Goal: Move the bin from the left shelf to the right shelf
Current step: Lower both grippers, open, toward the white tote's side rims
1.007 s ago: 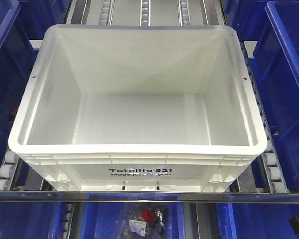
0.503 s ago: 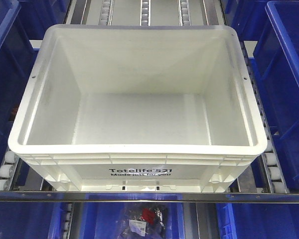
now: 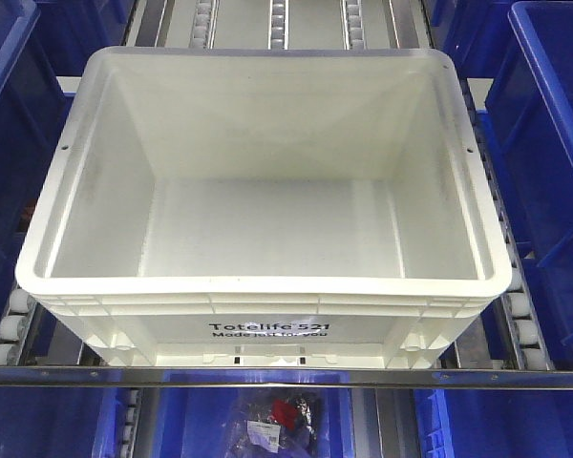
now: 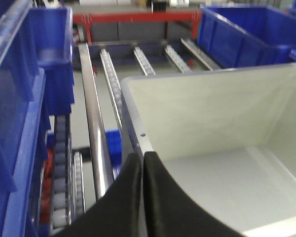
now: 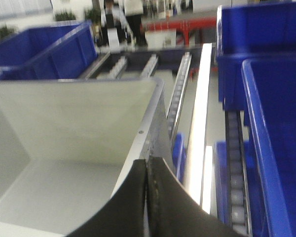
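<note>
1. Left gripper and right gripper: black jaws pressed together with nothing between them. Each lines up with one side rim; only the wrist views show them.
2. The large white rectangular plastic tote sits on the shelf's roller tracks, open top up. Its printed long side faces front and its long axis runs left-right.
3. Blue plastic bins flank it closely. A steel front rail crosses below its near edge, and the tracks run on behind.
</note>
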